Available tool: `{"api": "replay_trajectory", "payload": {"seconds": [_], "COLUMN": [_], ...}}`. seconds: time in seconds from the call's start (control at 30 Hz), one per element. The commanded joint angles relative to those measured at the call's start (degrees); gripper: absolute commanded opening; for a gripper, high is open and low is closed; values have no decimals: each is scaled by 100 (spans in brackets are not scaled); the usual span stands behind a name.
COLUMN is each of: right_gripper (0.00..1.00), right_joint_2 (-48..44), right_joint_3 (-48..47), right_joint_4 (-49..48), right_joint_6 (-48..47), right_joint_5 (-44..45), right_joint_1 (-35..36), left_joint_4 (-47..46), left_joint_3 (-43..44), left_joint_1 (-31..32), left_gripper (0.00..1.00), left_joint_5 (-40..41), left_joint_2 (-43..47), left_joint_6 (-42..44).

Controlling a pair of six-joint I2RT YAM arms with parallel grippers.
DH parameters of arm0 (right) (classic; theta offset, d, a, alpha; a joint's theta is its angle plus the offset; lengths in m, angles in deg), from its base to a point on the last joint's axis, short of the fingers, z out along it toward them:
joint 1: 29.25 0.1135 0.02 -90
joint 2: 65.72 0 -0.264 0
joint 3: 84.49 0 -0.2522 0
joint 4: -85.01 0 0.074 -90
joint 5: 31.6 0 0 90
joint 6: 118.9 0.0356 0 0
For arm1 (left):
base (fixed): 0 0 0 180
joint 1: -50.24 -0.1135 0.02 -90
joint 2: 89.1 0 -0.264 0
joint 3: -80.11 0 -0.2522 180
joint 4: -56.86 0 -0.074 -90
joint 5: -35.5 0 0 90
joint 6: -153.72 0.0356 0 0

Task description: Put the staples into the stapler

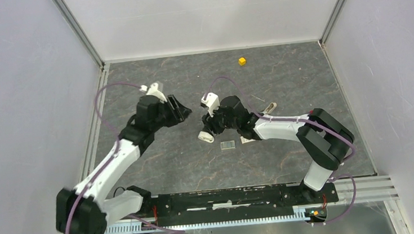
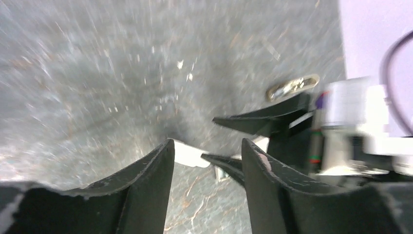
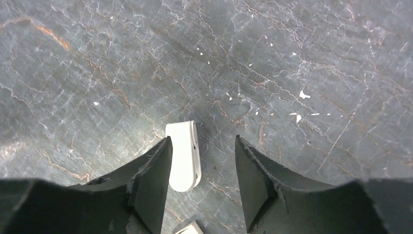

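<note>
The stapler (image 1: 205,137) is a small white plastic piece lying on the dark stone-look table. In the right wrist view the stapler (image 3: 184,156) lies on the table between my right gripper's open jaws, close to the left finger. My right gripper (image 1: 208,130) (image 3: 203,141) hangs low over it and holds nothing. The staples (image 1: 227,145) lie flat as a small grey block just right of the stapler. My left gripper (image 1: 187,112) (image 2: 207,142) is open and empty, to the upper left of the stapler (image 2: 190,153), pointing at it.
A pale oval piece with a silvery inside (image 1: 270,107) (image 2: 292,87) lies beside the right forearm. A small white bit (image 1: 246,140) lies under that arm. A yellow cube (image 1: 242,61) sits at the back. Walls close three sides.
</note>
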Motion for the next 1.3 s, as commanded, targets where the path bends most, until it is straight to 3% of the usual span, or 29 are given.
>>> {"api": "replay_trajectory", "payload": {"seconds": [0.0, 0.07, 0.2, 0.5, 0.7, 0.93, 1.1, 1.27], "right_gripper": [59, 59, 59, 57, 39, 33, 36, 51], "right_joint_2": [-132, -33, 98, 845, 1216, 2047, 2591, 2504], "right_joint_3": [-165, -199, -237, -850, -1398, -2493, -3572, -3702], "right_joint_4": [531, 627, 793, 1191, 1125, 728, 888, 1006], "right_joint_6": [-563, -638, -707, -973, -1074, -1026, -953, -878], "right_joint_5": [-219, -289, -212, 213, 437, 678, 922, 1106], "right_joint_1": [24, 104, 278, 466, 475, 223, 94, -2], "left_joint_4": [1192, 1456, 1775, 1993, 2002, 1937, 1964, 1974], "left_joint_3": [441, 445, 319, 70, 98, 24, 15, 6], "left_joint_1": [9, 8, 9, 10, 15, 11, 16, 8], "left_gripper": [64, 69, 100, 100, 100, 100, 100, 100], "left_joint_5": [1175, 1380, 1589, 1876, 1808, 1857, 1934, 2013], "left_joint_2": [1185, 1710, 2719, 3626, 3745, 3978, 4040, 4093], "left_joint_6": [1049, 1266, 1774, 2160, 2202, 2203, 2194, 2193]}}
